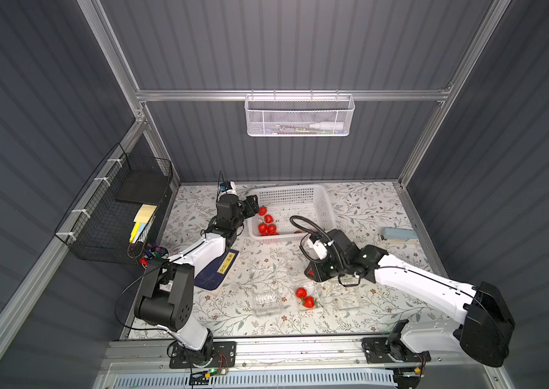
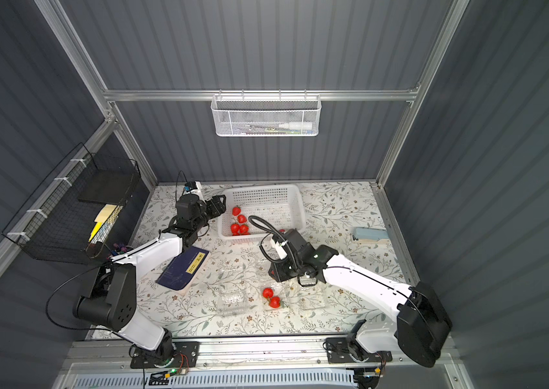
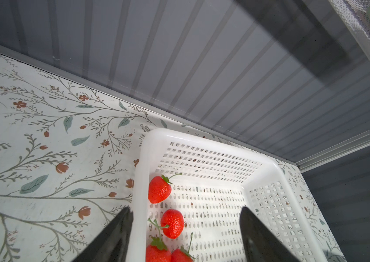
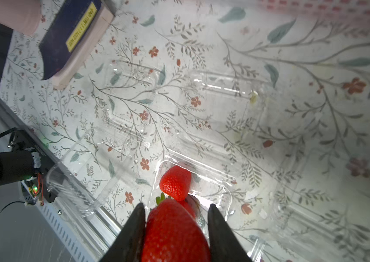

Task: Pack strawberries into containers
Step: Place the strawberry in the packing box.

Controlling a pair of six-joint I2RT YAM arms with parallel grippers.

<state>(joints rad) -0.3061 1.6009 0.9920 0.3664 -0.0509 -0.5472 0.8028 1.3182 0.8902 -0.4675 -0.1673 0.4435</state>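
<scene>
Several red strawberries (image 1: pixel 267 224) (image 2: pixel 239 224) lie at the left end of the white basket. My left gripper (image 1: pixel 255 206) (image 3: pixel 186 209) hangs open and empty over that basket's left wall, one finger outside it and one above the inside, with strawberries (image 3: pixel 172 223) below. My right gripper (image 1: pixel 311 272) (image 4: pixel 176 205) is shut on a strawberry (image 4: pixel 175 233) just above the middle clear container (image 1: pixel 320 293) (image 4: pixel 224 192), which holds two strawberries (image 1: pixel 305 297) (image 4: pixel 176 182). Empty clear containers stand to its left (image 1: pixel 266 301) and right (image 1: pixel 345 298).
The white perforated basket (image 1: pixel 320 198) (image 3: pixel 147 140) stands at the back centre. A navy book (image 1: pixel 217 269) (image 4: pixel 72 34) lies under the left arm. A pale blue box (image 1: pixel 397 234) sits at the right edge, and a black wire rack (image 1: pixel 111 215) lines the left wall.
</scene>
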